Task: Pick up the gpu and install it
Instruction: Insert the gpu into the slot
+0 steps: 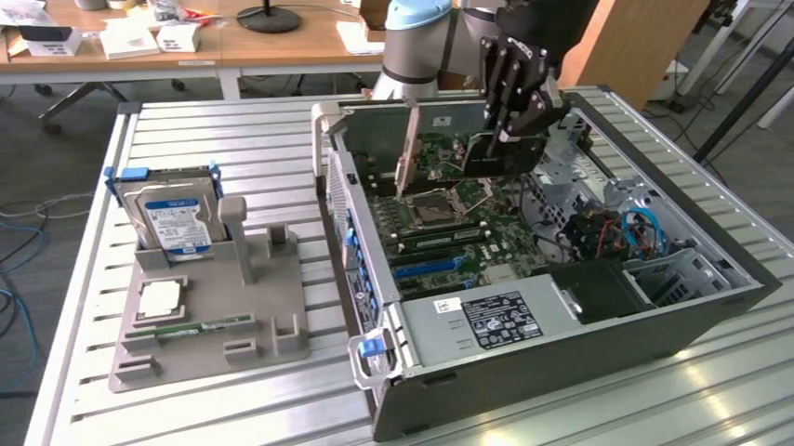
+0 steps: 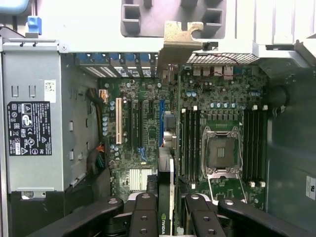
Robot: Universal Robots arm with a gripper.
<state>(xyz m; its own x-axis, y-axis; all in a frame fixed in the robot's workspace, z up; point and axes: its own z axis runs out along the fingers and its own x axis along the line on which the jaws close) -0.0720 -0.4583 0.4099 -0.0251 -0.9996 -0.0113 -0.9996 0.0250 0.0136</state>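
Note:
My gripper [image 1: 503,139] is shut on the gpu [image 1: 515,160], a thin card with a dark face, and holds it on edge above the motherboard [image 1: 453,223] inside the open computer case [image 1: 694,307]. Its metal bracket [image 1: 407,153] hangs at the end towards the exterior view's left, near the case's rear wall. In the wrist view the gpu [image 2: 166,168] runs edge-on from between my black fingers [image 2: 143,217] out to its bracket [image 2: 180,39]. It hovers over the expansion slots, beside a blue slot [image 2: 161,118]. The gripper [image 2: 168,217] clamps both faces of the card.
A grey power supply [image 1: 490,316] fills the case's near end. An empty CPU socket [image 2: 221,150] and memory slots lie beside the card's line. On the exterior view's left, a grey holder [image 1: 236,307] carries a blue-labelled hard drive [image 1: 174,218], a processor [image 1: 162,297] and a memory stick [image 1: 192,327].

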